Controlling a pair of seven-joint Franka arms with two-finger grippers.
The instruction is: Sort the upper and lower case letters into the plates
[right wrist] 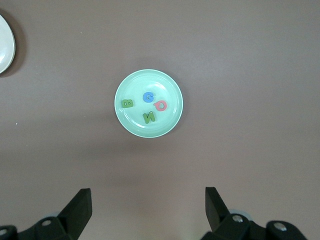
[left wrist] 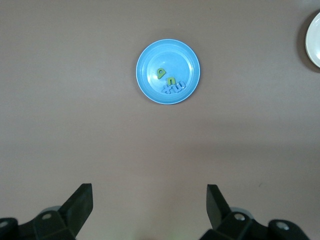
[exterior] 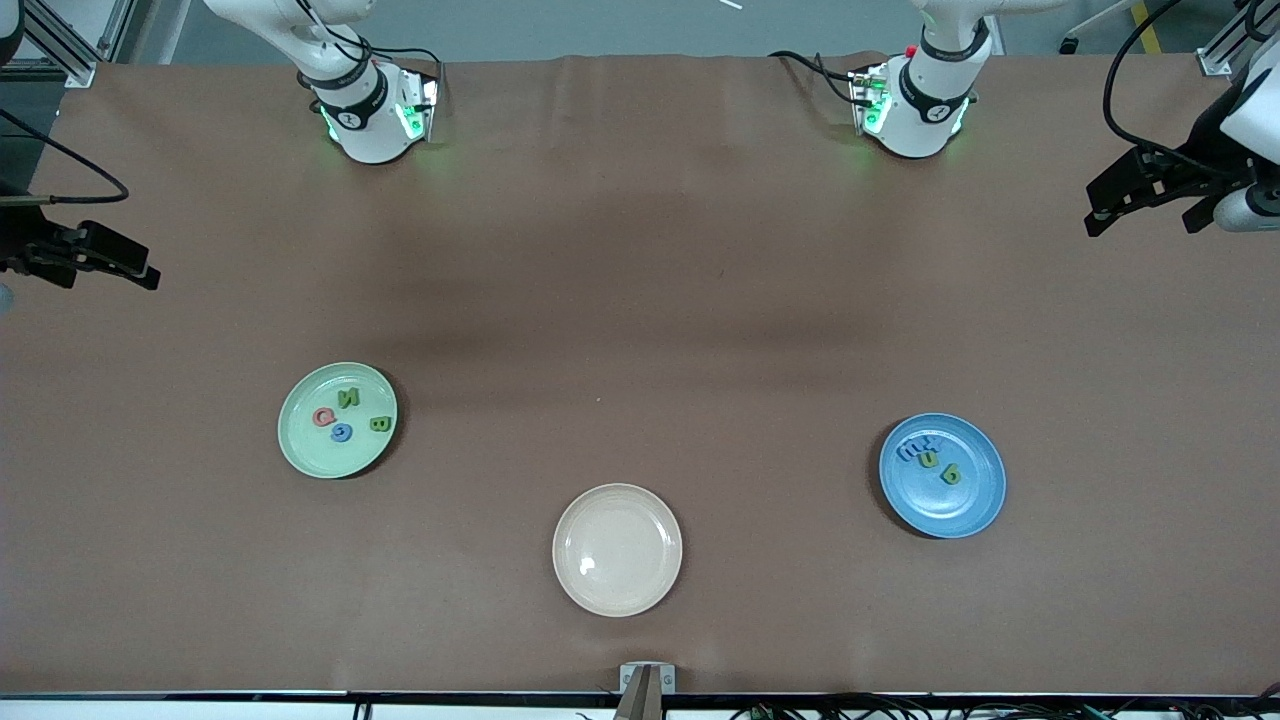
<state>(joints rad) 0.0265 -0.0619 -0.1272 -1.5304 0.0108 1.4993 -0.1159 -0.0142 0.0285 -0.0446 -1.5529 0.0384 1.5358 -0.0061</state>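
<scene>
Looks like the sorting is basically wrapped up here. The mint green plate (exterior: pixel 337 419), toward the right arm's end of the table, holds four capitals: a red Q (exterior: pixel 323 417), a blue G (exterior: pixel 341 432), a green N (exterior: pixel 348 398) and a green B (exterior: pixel 379 423). The blue plate (exterior: pixel 941 475), toward the left arm's end, has the small letters: a blue m-and-x cluster (exterior: pixel 914 448) plus a green n (exterior: pixel 929 459) and a green b (exterior: pixel 951 474), all bunched together near its middle. Between them and nearer the front camera sits the cream plate (exterior: pixel 617 549), with nothing on it, so I'd guess it was the pickup dish.

Both arms wait pulled out wide, probably to keep clear of the plates. The left gripper (exterior: pixel 1150 200) hangs over its table edge, the right gripper (exterior: pixel 100 262) over the other; each has its fingers spread apart and is holding nothing.

No loose letters anywhere on the brown table cover (exterior: pixel 640 300).
</scene>
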